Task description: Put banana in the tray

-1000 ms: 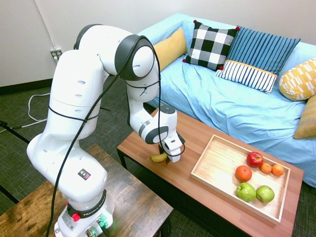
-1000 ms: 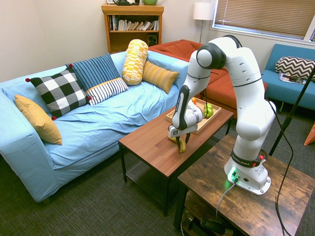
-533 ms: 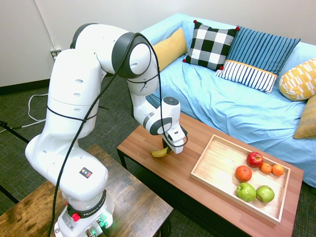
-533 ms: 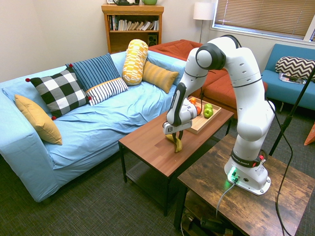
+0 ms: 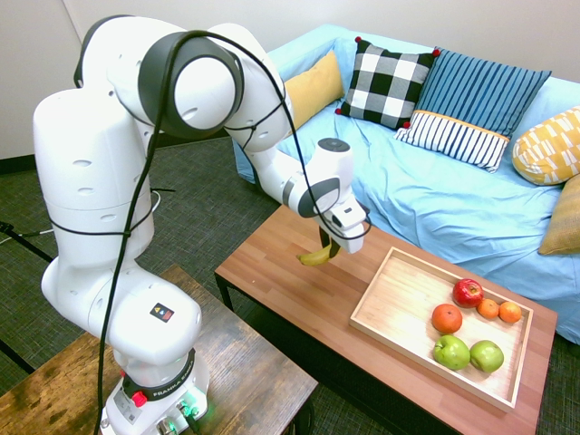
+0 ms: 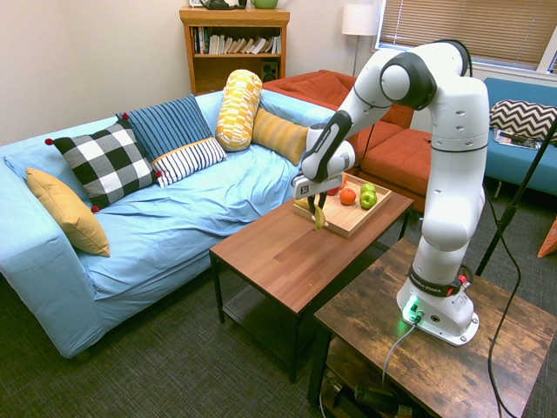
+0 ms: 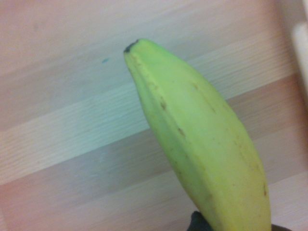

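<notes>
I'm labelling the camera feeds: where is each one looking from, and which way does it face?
First exterior view: above and behind the arm's base, facing the sofa and tray; most of the arm and the gripper show.
Second exterior view: opposite side, looking along the coffee table toward the bookcase; arm at right.
Wrist view: on the wrist, looking down at the banana.
Both exterior views share sofa, tray, arm and banana.

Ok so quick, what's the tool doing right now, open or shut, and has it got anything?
Tool: closed, holding the banana above the wooden table, outside the tray.
</notes>
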Tool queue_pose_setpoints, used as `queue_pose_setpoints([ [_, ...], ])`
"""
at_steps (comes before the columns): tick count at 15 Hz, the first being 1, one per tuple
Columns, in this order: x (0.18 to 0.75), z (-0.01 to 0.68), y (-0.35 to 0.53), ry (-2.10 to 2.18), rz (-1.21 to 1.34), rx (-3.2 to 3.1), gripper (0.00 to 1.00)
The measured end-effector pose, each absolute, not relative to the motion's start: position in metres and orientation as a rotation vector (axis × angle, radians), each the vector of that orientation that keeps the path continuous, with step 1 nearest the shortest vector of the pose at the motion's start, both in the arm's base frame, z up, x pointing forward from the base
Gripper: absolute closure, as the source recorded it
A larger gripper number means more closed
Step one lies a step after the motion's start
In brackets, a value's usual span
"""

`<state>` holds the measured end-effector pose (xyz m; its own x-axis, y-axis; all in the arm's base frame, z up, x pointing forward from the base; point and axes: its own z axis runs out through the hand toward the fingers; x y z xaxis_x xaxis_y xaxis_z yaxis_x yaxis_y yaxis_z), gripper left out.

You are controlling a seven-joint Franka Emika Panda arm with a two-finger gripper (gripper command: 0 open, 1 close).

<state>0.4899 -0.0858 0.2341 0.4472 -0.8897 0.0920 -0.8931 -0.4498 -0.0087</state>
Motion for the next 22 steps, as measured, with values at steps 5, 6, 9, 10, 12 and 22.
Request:
queue_pose_setpoints([
  [5,0.501,0.246,-0.196,-1.669,0.193,2.583,1.0],
  [6,0.503,0.239,-0.216,-1.679,0.189,2.579,1.0],
  [9,0.512,0.209,-0.268,-1.707,0.165,2.576,1.0],
  [10,0.517,0.198,-0.281,-1.713,0.159,2.576,1.0],
  [12,0.527,0.175,-0.296,-1.713,0.134,2.576,1.0],
  [22,0.545,0.111,-0.305,-1.671,0.019,2.609,0.0],
])
